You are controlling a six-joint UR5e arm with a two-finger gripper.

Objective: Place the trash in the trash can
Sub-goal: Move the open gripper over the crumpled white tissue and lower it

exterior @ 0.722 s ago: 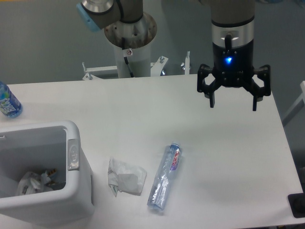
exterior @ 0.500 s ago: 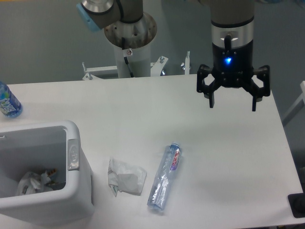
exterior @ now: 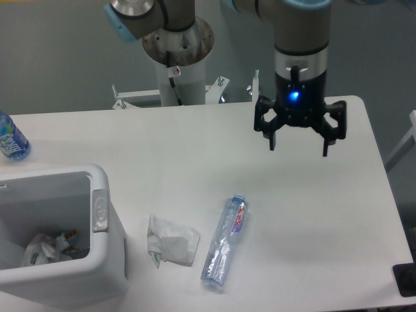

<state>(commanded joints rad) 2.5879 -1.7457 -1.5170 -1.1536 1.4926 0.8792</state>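
We're at the approach step: black two-finger gripper hangs spread wide and empty, far right of the clear purple-labelled plastic bottle and crumpled white paper wad lying right of the white rectangular plastic bin, so next we drop over one.

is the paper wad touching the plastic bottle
Apart. The camera view shows a strip of bare table between the paper wad and the plastic bottle, which lie side by side.
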